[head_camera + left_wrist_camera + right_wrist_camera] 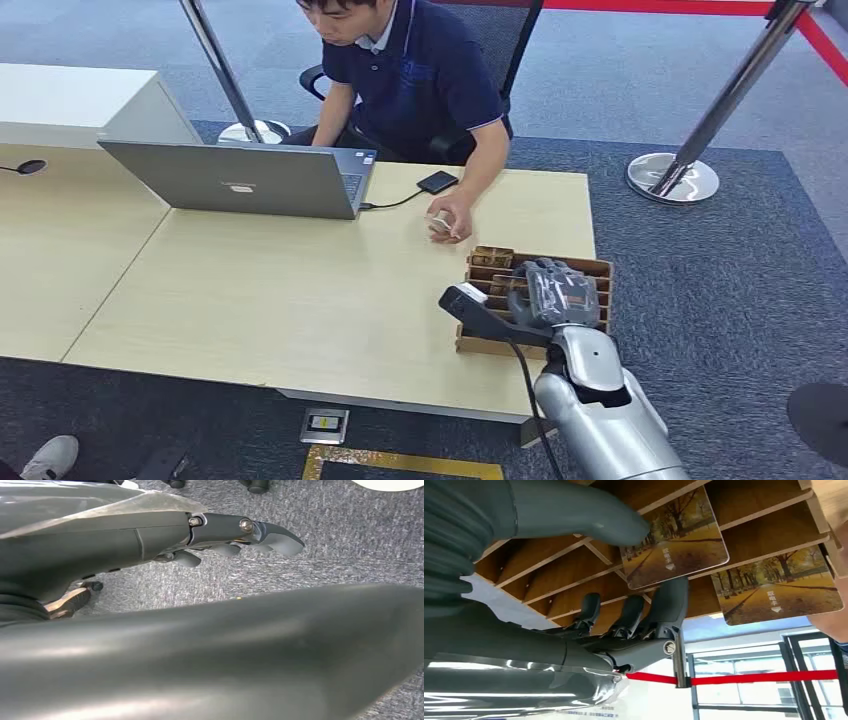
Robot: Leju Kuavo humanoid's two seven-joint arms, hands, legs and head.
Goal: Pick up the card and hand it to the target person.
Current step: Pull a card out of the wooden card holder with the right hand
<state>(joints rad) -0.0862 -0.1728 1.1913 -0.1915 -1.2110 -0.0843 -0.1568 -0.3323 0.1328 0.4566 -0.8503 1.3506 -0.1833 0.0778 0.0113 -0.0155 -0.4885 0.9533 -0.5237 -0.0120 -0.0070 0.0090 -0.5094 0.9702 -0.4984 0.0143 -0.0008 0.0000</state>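
Right hand [624,630] over the wooden card rack [590,268], pinching a card [674,540] — thick grey thumb [589,515] pressed on one face, a dark fingertip [671,600] against the edge and underside, other fingers curled just below, apart from it. Card printed with an autumn tree-lined path and a small white mark; sits tilted in a slot between the slanted wooden dividers, still partly inside the rack. A second card [776,587] of the same print two slots over from it, untouched by the robot's fingers.

From the head view, right hand [556,292] above the middle of the rack, silver forearm coming up from the lower edge, a black cable trailing along it. Rack at the right end of the light wooden table [280,300], near the front corner.

Seated behind the table, a person in a dark polo shirt [420,70], one hand [448,222] resting on the tabletop just beyond the rack, holding something small and pale — cannot tell what. Near that hand a flat black device [437,181], cabled to an open grey laptop [240,180].

Left hand [240,535] hanging over grey carpet, fingers loosely apart, nothing in them.

Chrome stanchion posts [690,150] with red belt standing behind the table on the carpet.
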